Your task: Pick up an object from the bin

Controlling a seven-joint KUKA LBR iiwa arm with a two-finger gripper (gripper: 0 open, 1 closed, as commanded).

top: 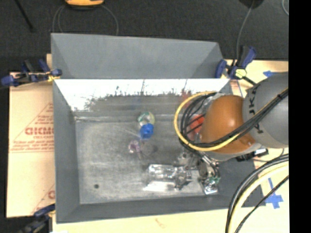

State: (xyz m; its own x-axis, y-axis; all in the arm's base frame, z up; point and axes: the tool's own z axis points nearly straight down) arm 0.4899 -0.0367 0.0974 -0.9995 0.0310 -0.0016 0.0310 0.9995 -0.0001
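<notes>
On the grey bin (97,169) floor, near right, the gripper (190,174) is seen beside a clear plastic piece (161,173), with nothing lifted yet and its grip not to be told.

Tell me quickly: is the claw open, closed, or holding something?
Claw: cannot be told. It is next to a clear plastic thing in the bin.

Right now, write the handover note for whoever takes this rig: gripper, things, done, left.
Gripper: down low at the lower right of the grey metal bin; no hold on anything can be confirmed.
Things: clear shiny plastic piece lies right beside the gripper, on its view-left. Pale purple clear piece is mid-floor. Small blue and clear piece is just above it. A red thing is partly hidden by the orange wrist cover.
Done: nothing visibly lifted.
Left: grasp one thing and raise it out.
</notes>
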